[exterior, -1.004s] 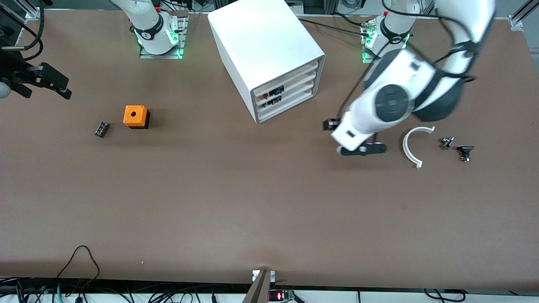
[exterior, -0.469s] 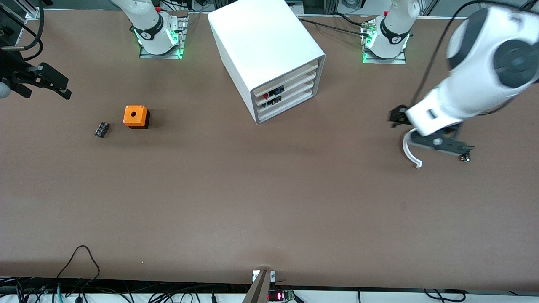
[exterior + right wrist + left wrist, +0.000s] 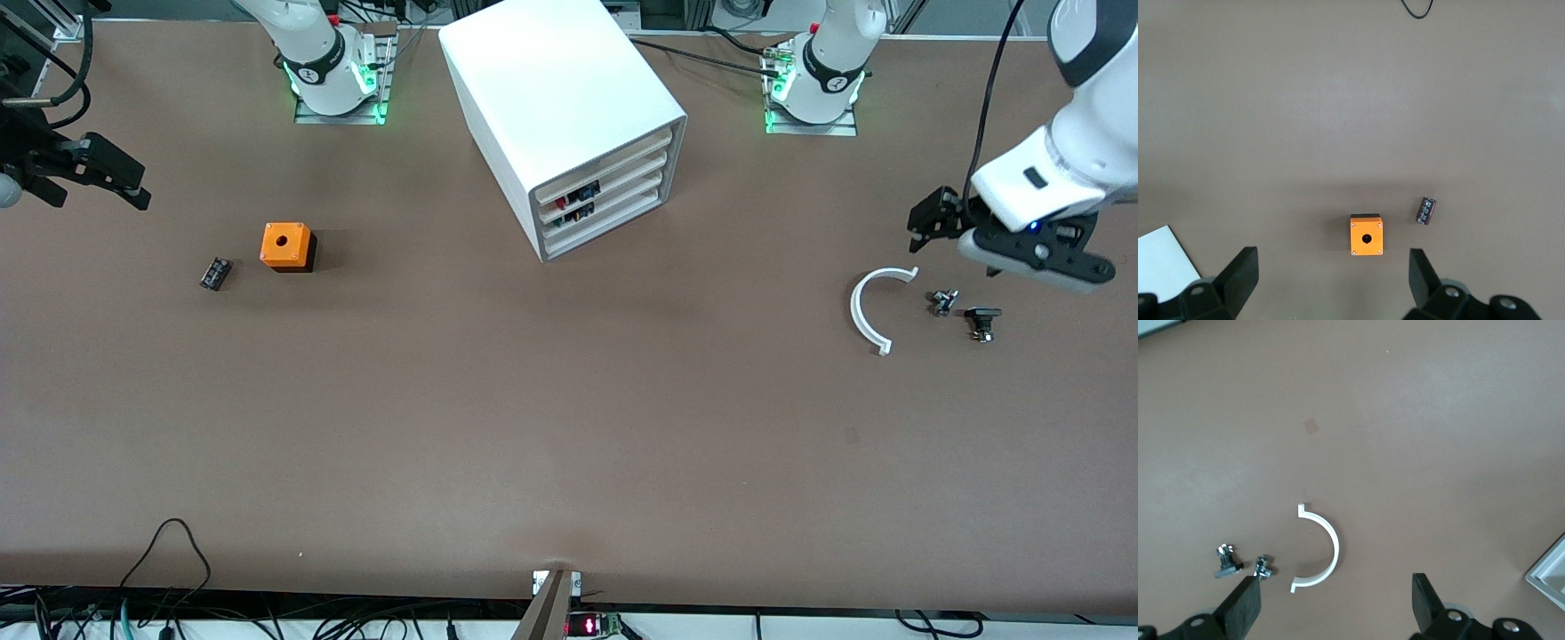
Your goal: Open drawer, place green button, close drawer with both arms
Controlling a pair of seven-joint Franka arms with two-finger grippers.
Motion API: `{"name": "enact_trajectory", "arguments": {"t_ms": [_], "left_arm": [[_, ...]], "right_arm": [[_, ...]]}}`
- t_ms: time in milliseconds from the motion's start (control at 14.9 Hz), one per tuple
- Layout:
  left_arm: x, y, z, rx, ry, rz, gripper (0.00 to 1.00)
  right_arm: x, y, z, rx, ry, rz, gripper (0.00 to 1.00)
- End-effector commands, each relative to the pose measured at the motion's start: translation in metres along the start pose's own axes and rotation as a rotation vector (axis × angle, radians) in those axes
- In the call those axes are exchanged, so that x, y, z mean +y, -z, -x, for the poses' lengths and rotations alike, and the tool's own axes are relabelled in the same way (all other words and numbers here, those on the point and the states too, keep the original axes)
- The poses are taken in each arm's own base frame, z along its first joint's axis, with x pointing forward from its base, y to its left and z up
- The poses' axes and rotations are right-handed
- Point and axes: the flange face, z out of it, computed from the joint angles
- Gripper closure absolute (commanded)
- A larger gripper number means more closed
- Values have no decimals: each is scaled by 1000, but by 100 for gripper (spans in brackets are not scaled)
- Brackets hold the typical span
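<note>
Drawer (image 3: pixel 622 201): pushed in, beneath the one showing red and black parts, white cabinet (image 3: pixel 551 80), mid-table. Left gripper (image 3: pixel 1335 581): wide open, empty, over table by white arc (image 3: pixel 867 307) (well apart from drawer, toward left arm's end). Right gripper (image 3: pixel 1330 257): wide open, empty, waiting near orange box (image 3: pixel 1366 235).

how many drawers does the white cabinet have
4, stacked in the cabinet front: the top drawer, one showing red and black parts, another beneath it, and the bottom one.
</note>
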Motion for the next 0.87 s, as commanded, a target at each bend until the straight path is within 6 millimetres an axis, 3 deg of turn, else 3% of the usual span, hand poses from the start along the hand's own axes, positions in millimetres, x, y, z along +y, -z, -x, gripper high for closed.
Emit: {"name": "enact_trajectory", "arguments": {"t_ms": [0, 268, 803], "left_arm": [[1, 6, 16, 31, 52, 28, 0], [1, 15, 24, -88, 126, -2, 0], [-6, 3, 8, -54, 154, 3, 0]], "right_arm": [[3, 5, -2, 7, 10, -16, 0], [2, 5, -2, 7, 11, -16, 0], [4, 5, -2, 7, 13, -14, 0]]}}
